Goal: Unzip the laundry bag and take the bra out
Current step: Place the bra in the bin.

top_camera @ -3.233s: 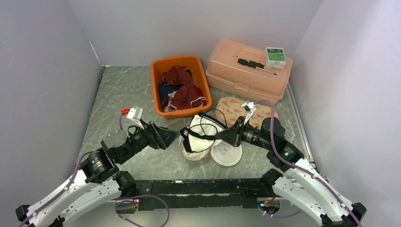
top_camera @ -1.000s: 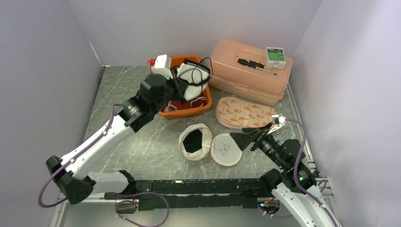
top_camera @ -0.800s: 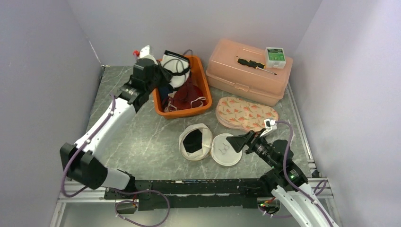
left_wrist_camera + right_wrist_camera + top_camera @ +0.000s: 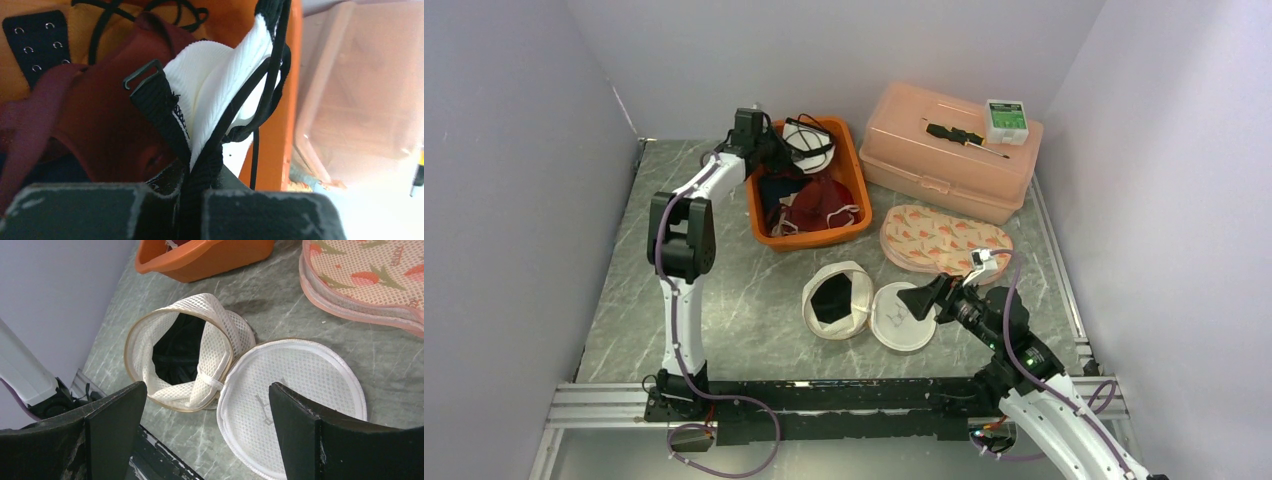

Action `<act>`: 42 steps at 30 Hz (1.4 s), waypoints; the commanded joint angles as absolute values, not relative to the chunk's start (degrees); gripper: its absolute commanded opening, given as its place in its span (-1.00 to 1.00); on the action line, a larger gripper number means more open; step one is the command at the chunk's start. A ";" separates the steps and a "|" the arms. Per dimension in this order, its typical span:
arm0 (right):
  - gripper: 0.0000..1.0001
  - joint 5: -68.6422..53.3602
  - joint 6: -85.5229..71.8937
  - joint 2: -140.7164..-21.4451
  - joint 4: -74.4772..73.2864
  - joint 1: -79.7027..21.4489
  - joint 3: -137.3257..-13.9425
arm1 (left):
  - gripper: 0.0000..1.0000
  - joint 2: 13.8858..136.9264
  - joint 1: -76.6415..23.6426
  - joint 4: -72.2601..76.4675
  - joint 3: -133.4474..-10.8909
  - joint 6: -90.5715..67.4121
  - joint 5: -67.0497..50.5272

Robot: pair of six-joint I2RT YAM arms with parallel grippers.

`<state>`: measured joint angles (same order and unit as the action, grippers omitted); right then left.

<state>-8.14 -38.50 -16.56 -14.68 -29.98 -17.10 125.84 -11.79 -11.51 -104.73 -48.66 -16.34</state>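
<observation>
The white mesh laundry bag (image 4: 836, 300) lies unzipped mid-table, its dark mouth open and its round lid (image 4: 902, 316) flopped to the right. The white bra (image 4: 809, 140) with black straps hangs over the back of the orange bin (image 4: 846, 232). My left gripper (image 4: 776, 150) is shut on it. In the left wrist view, black strap and white cup (image 4: 220, 85) are pinched in the left gripper (image 4: 190, 187). My right gripper (image 4: 920, 300) stands open beside the lid, holding nothing. The right wrist view shows the bag (image 4: 185, 352) and lid (image 4: 295, 390) beyond the right gripper (image 4: 205, 420).
Dark red garments (image 4: 812, 205) fill the orange bin. A pink lidded box (image 4: 954, 150) with a screwdriver and a small green box on top stands at the back right. A strawberry-print mesh bag (image 4: 939, 238) lies behind my right gripper.
The left arm has carried the bra from the open bag to the orange bin and stretched out to the bin's back left. The right arm came down beside the lid, now open.
</observation>
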 commanded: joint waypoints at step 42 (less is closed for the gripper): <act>0.95 -2.47 -39.82 -15.90 -11.74 -30.02 -20.64 | 0.89 83.30 -21.21 -20.31 -82.71 -41.05 -9.92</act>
